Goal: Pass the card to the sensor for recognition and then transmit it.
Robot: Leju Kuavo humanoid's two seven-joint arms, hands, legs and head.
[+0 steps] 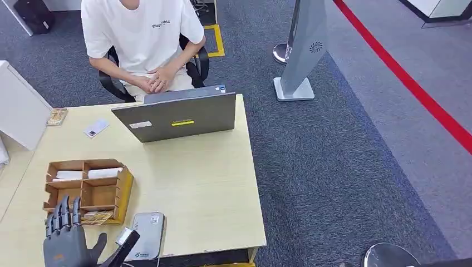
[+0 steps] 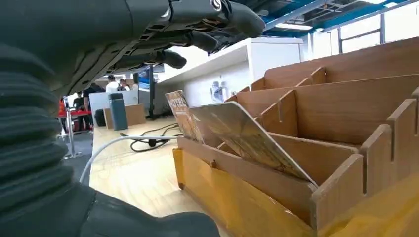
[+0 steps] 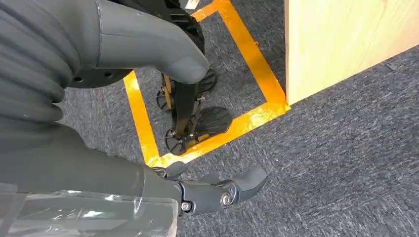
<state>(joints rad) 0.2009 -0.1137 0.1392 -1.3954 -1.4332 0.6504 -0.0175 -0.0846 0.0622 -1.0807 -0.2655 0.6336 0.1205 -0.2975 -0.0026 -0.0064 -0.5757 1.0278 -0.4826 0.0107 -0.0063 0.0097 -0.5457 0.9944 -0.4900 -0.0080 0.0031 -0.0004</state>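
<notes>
The left hand [image 1: 67,239] is hovering at the near left corner of the table [image 1: 211,183], fingers spread and pointing up and forward, holding nothing. The cards [image 1: 96,217] — the task's thing — are lying just right of those fingers, in the nearest compartment of the cardboard organiser [image 1: 89,190]. In the left wrist view the leading card [image 2: 247,136] is leaning tilted against the front wall, its upper edge sticking out above that wall and its long axis running along the compartment, with a second card [image 2: 182,114] standing more upright behind it. So at least two cards are showing in that slot; any more behind them I cannot tell. The dark fingers [image 2: 197,39] are stretching out above and past the cards, apart from them, not touching.

Two further compartments at the back of the organiser are holding pale items [image 1: 89,174], too small to identify.

Just right of the left hand, the flat grey sensor [image 1: 146,236] is lying at the table's near edge — one unit, touching or nearly touching the organiser's corner. Farther back, one laptop [image 1: 178,115] is standing open, and one person [image 1: 147,39] is sitting behind it, hands folded.

The right hand [image 3: 217,190] is hanging down beside the table over the carpet, fingers loosely curled on nothing. The left hand is clearly nearer the cards, so the pick should fall to it: fingers lowering onto the protruding card edge.
</notes>
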